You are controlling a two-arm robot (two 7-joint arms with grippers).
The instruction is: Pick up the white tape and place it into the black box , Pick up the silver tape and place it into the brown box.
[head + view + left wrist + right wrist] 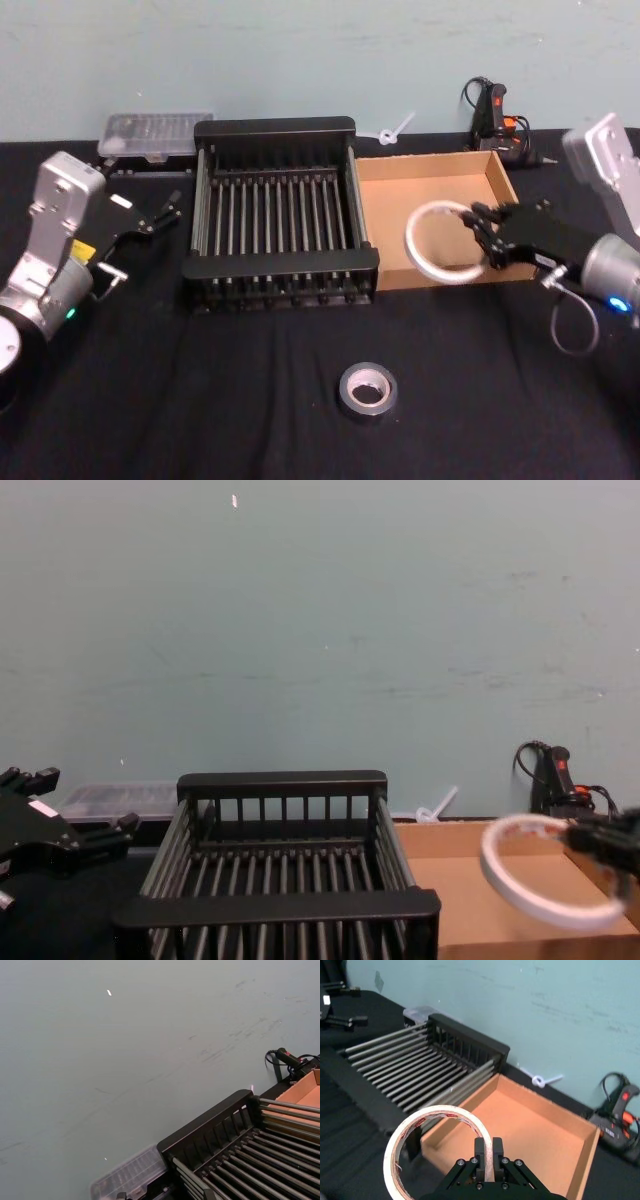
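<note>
The right gripper (487,238) is clenched on the white tape (444,243), pinching the thin wall of the ring between its black fingers (485,1152). The tape is a wide, thin-walled hoop, whitish and a little translucent, with red print on the inner side. It hangs in the air above the brown box (437,180), over the front part of it and not touching the floor of the box. In the chest view the ring (545,883) is tilted and is seen mostly against the cardboard box.

The brown box is shallow, of plain matte cardboard, with low straight walls. Just beside it, on its left, stands the black box (278,153) — a plastic crate with thick flat rims and a floor of thin parallel bars; the two boxes seem to touch along one side.

The silver tape (367,390) lies flat on the black cloth of the table (200,400), in front of the boxes and well apart from them. It is a small thick roll, dark grey and slightly shiny, with a pale core.

The left gripper (158,215) is at the left of the black box, holding nothing, its fingers spread apart.
</note>
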